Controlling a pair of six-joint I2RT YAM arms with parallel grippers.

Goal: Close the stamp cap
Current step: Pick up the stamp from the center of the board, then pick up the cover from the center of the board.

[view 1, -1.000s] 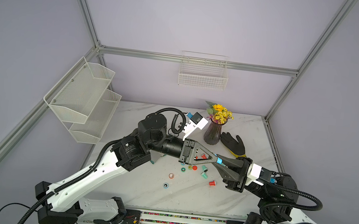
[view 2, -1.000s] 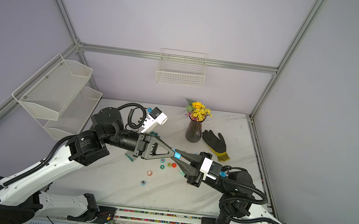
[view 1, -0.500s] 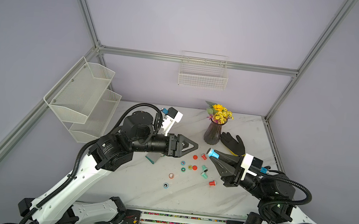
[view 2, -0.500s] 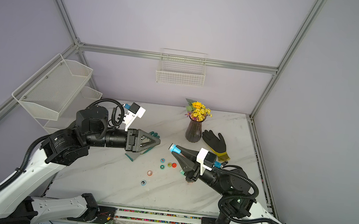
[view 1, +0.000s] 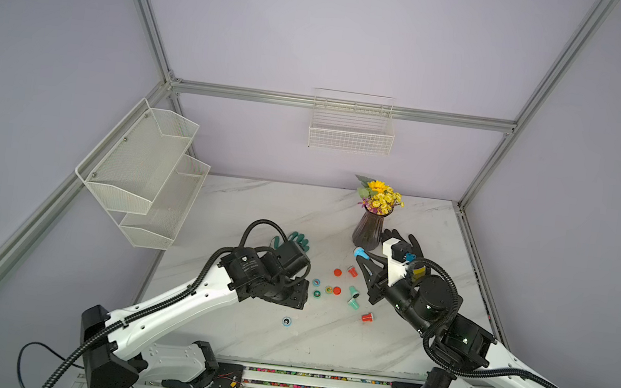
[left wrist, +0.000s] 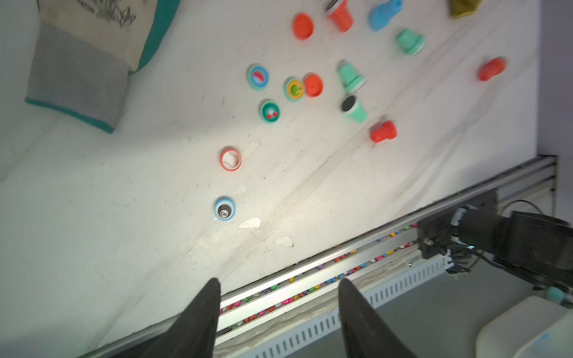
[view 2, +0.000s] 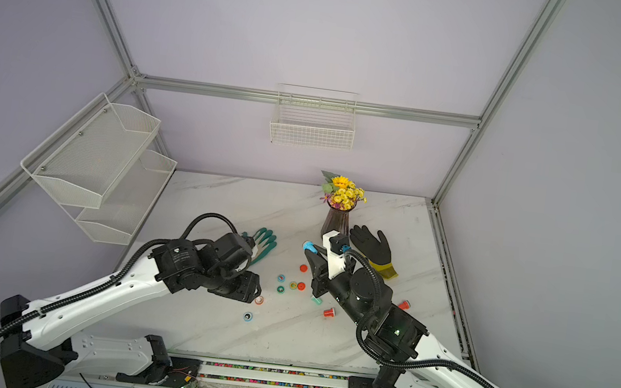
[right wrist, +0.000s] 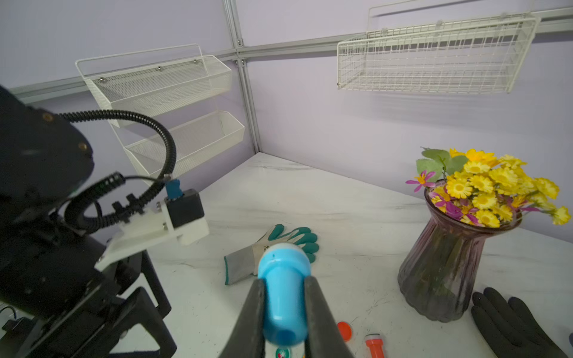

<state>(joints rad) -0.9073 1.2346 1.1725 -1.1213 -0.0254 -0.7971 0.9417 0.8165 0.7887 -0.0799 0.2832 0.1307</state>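
The right hand [right wrist: 283, 280] pinches the blue stamp [right wrist: 284, 263], raised off the counter [view 1: 259, 205] with its long axis pointing toward the back-left corner — the blue cap [left wrist: 224, 208], its likely match, lies flat near the front edge, far nearer the left hand [left wrist: 279, 283], spread and empty close by.

- The right gripper [right wrist: 285, 280] is clamped on a blue stamp [right wrist: 283, 297], with a black finger [right wrist: 254, 310] pressed to each side, raised above the table near the vase.
- The vase [right wrist: 446, 272], ribbed purple glass, stands upright on the marble table [right wrist: 310, 198] and holds yellow flowers [right wrist: 493, 186].
- A black glove [right wrist: 511, 322] lies flat just beside the vase's foot.
- An orange cap [right wrist: 344, 331] and an orange stamp [right wrist: 373, 342] lie below the blue stamp, on its side away from the vase.
- A green-and-white glove [right wrist: 273, 248] lies well apart from the vase.
- The left arm [right wrist: 46, 217] is farther still from the vase.
- A wire basket [right wrist: 434, 59] hangs on the wall above the vase.
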